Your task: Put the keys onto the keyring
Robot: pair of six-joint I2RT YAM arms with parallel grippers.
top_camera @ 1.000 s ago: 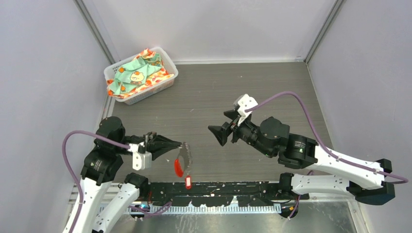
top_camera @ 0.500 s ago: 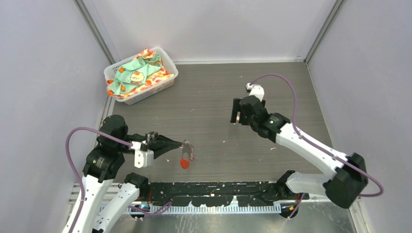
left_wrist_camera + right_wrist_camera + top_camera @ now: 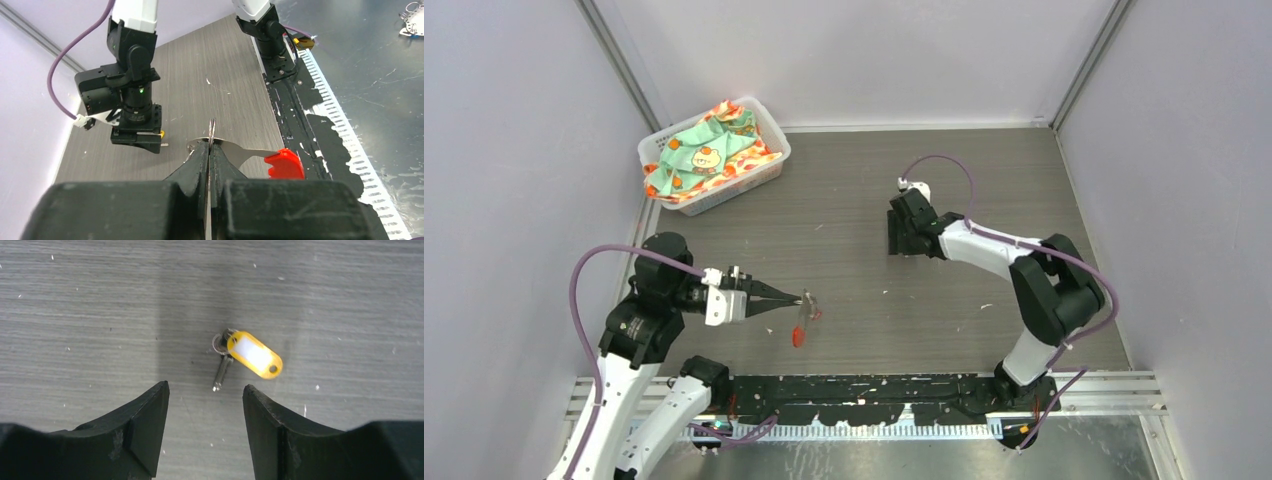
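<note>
The left claw (image 3: 209, 148) is clamped shut on the keyring (image 3: 212, 129), holding it edge-on above the counter (image 3: 844, 190) toward 8 o'clock. A red key (image 3: 283, 164) juts from the grip toward 6 o'clock; I cannot tell whether it is threaded on the ring. The right claw (image 3: 205, 388) hangs near the counter's middle, its jaws apart and empty. The yellow key (image 3: 250, 355) lies flat at 12 o'clock, just beyond its tips. That key is not yet picked up. Grasping it, carrying it over and hooking it on look left to do.
</note>
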